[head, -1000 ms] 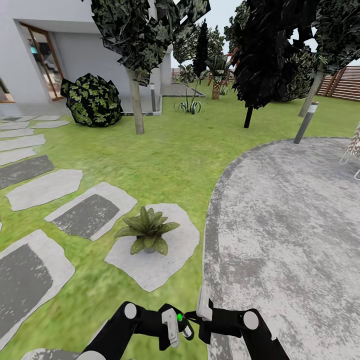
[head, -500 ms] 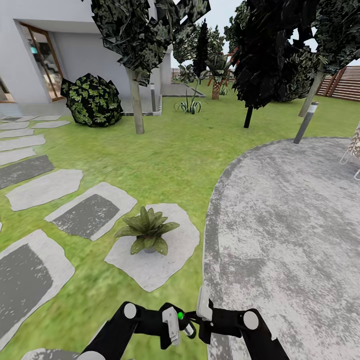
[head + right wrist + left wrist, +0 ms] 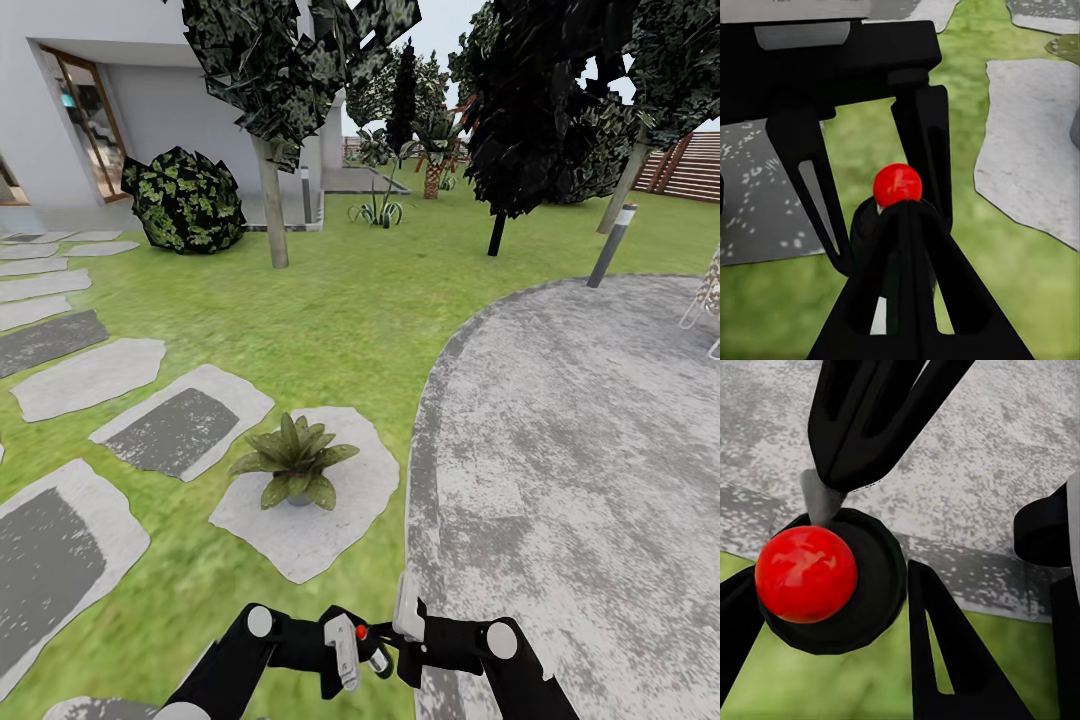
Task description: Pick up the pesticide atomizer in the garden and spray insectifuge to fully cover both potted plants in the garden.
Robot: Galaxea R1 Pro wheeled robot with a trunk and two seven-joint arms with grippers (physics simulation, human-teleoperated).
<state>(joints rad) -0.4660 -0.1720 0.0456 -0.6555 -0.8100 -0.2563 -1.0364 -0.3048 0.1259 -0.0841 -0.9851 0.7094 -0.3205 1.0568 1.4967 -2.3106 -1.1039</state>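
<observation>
Here your left gripper clamps the pesticide atomizer; its red spray head looms up close; the right gripper's state is unclear. A potted plant sits at 11 o'clock.

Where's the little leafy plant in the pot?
In the head view the potted plant sits on a stepping stone, left of the patio, just ahead of the grippers.

Red-capped pesticide atomizer low between both arms; leafy potted plant on stepping stone.
</observation>
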